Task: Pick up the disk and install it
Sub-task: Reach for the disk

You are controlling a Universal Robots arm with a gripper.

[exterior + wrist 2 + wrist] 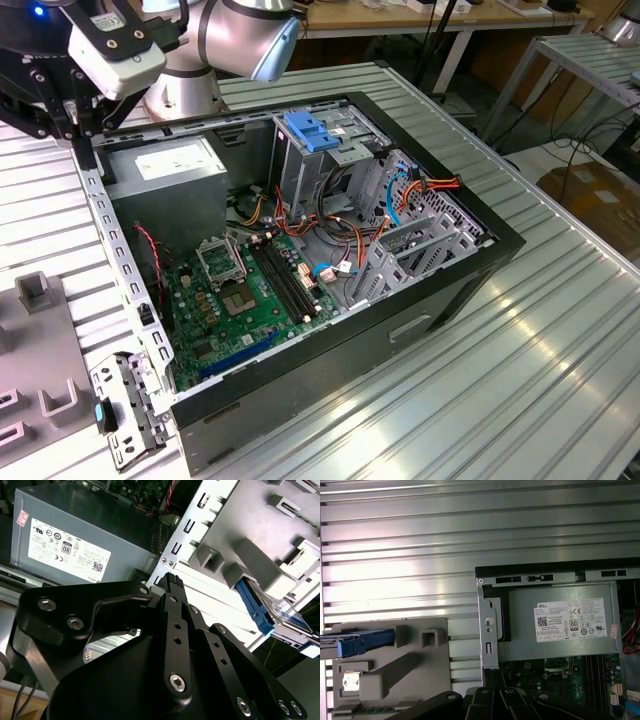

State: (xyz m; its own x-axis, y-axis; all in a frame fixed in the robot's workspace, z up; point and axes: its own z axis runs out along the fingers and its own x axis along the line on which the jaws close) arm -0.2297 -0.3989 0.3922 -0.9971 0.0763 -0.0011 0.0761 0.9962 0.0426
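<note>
1. Gripper [172, 580] closest to the lens: fingers pressed together, empty, tips by the case's perforated metal edge [182, 535], near the power supply [75, 545].
2. Disk [284, 613] apart from it, lying in the grey holder [250, 555], blue rail [252, 607] showing.
3. Seen in the exterior view: whole open case [505, 245], blue latch [312, 132] atop its cage.

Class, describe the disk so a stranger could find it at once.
Start at the open computer case on the ribbed metal table. Beside it lies a grey plastic fixture; the disk sits at its far end. Its blue side rail sets it apart from the grey fixture.
</note>
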